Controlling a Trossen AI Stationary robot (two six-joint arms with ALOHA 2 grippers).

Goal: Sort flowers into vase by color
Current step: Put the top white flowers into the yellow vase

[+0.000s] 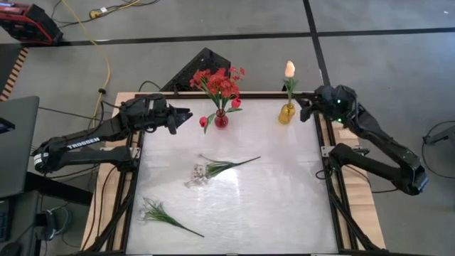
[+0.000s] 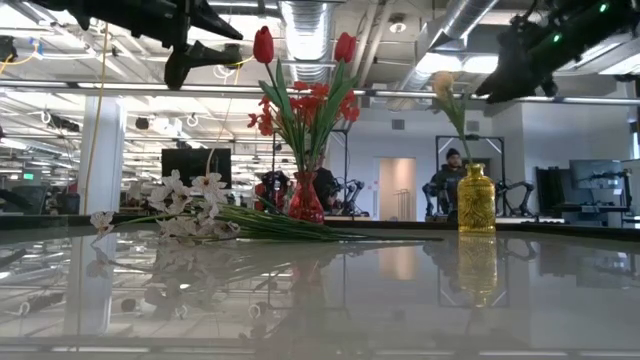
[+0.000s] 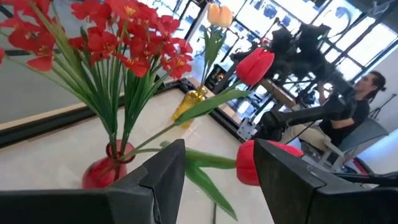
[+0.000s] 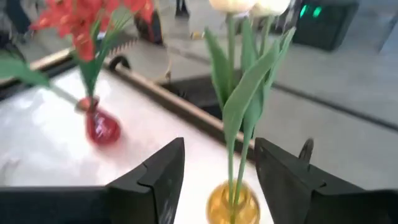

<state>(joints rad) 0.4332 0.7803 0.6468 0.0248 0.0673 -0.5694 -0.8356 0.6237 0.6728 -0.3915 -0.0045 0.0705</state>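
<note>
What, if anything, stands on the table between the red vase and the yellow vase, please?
Nothing: in the high view the stretch of table between the red vase and the yellow vase is bare; the white sprays lie nearer the middle.

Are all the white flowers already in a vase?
No, two sprays of small white blossoms lie flat on the white table, outside the round red glass vase and the yellow glass vase.

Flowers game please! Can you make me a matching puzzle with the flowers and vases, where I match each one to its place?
Things:
1. red flowers
2. cream tulip
3. white blossom sprays
4. right end effector

Places:
A. lying flat on the table
B. in the yellow vase
C. beside the yellow vase, open
D. in the red vase

Pairs: 1-D, 2-B, 3-A, 4-C
</note>
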